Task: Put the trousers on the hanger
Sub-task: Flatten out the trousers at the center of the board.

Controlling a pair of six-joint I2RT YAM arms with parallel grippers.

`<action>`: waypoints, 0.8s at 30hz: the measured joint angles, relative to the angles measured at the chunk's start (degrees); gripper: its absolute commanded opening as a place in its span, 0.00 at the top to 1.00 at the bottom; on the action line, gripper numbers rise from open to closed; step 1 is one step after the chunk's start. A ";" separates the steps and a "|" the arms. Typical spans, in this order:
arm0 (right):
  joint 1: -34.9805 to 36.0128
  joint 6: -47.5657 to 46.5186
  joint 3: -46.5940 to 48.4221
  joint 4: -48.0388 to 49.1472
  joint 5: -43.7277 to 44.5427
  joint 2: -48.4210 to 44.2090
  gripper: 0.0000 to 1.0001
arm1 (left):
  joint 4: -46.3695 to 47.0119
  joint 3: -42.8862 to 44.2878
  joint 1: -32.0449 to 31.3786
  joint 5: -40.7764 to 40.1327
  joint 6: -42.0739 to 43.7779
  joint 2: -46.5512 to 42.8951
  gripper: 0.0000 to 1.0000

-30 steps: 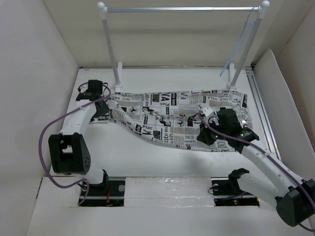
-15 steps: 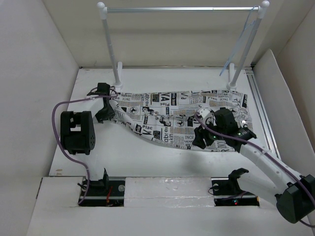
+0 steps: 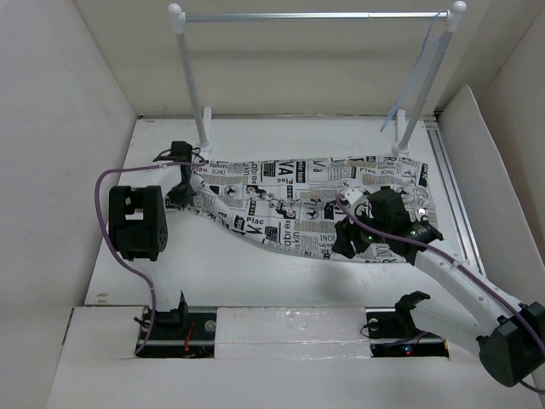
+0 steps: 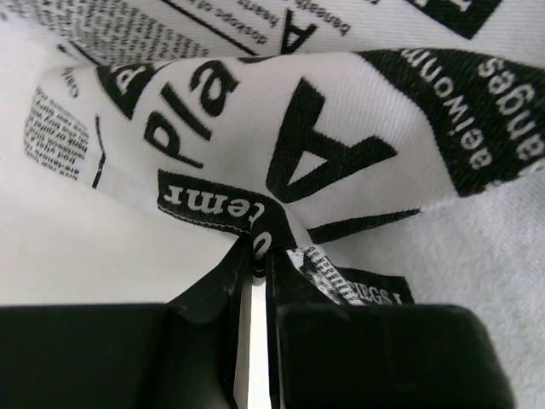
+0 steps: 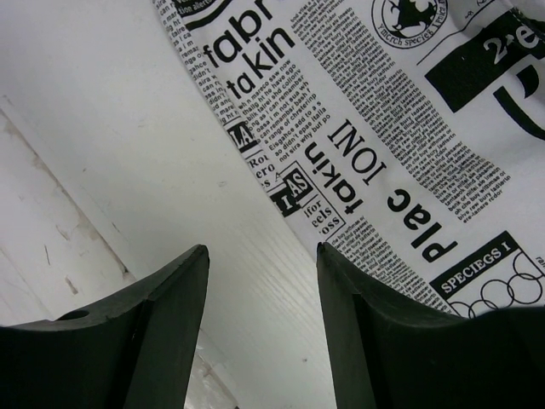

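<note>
The trousers, white with black newspaper print, lie stretched across the table from left to right. My left gripper is at their left end, and the left wrist view shows it shut on a pinched fold of the trousers. My right gripper hovers over the near edge of the trousers' right part. In the right wrist view it is open with only bare table between its fingers, the trousers beside the right finger. The pale-blue hanger hangs at the right end of the rack.
A white two-post rack with a metal crossbar stands at the back of the table. White walls close in on the left and right, with a rail along the right side. The arm bases sit at the near edge.
My left gripper has closed on the trousers' left end and its arm has folded in closer. My right gripper has opened and stayed in place.
</note>
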 measured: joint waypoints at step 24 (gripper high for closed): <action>3.69 -3.41 -2.08 -0.50 -6.54 -1.64 0.40 | -30.69 11.37 3.45 -2.71 -8.37 -40.57 1.00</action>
